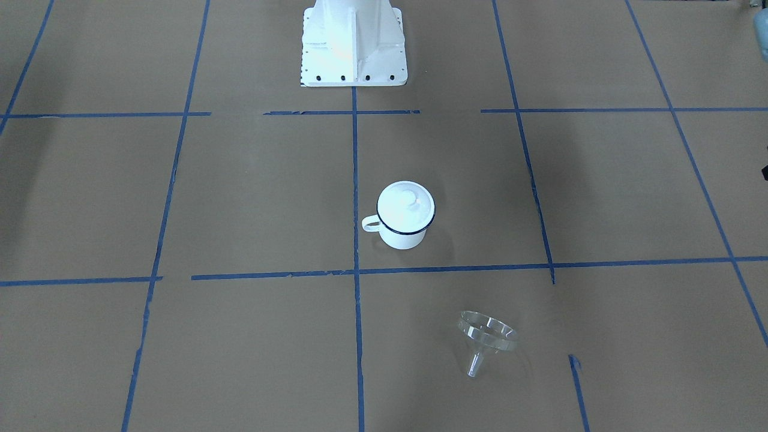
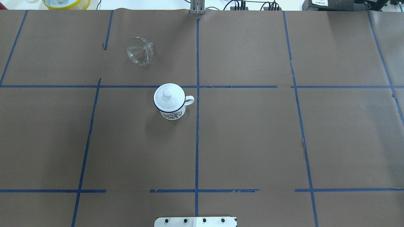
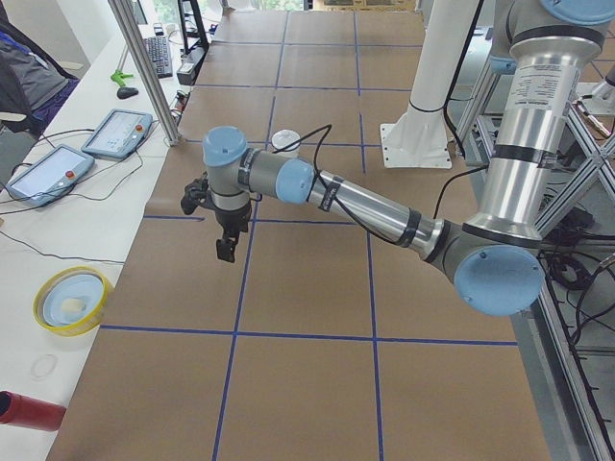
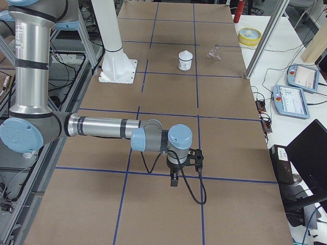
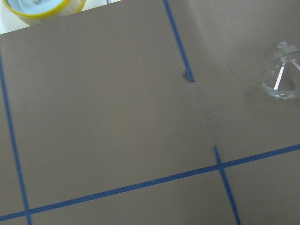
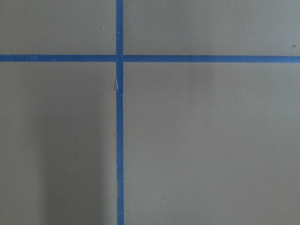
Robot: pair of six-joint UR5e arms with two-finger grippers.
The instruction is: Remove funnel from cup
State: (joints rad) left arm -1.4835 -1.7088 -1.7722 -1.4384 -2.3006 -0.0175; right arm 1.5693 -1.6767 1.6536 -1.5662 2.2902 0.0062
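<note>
Already the funnel [image 2: 140,51] lies tipped, apart from the cup [image 2: 170,102].
Nudged, it may roll; my left gripper [image 3: 225,250] and right gripper [image 4: 174,181] are both open.

The cup [image 2: 170,108] stands on the table [image 2: 252,142] with the lid [image 2: 169,94] on top. The funnel [image 2: 140,51] lies on the table apart from it, farther from the robot base [image 2: 195,221] and more to the robot's left.

A brown paper table top [image 2: 252,142] has blue tape lines [image 2: 197,142]. A round yellow bowl [image 3: 69,300] sits just beside it, near a red tube [image 3: 27,411].
</note>
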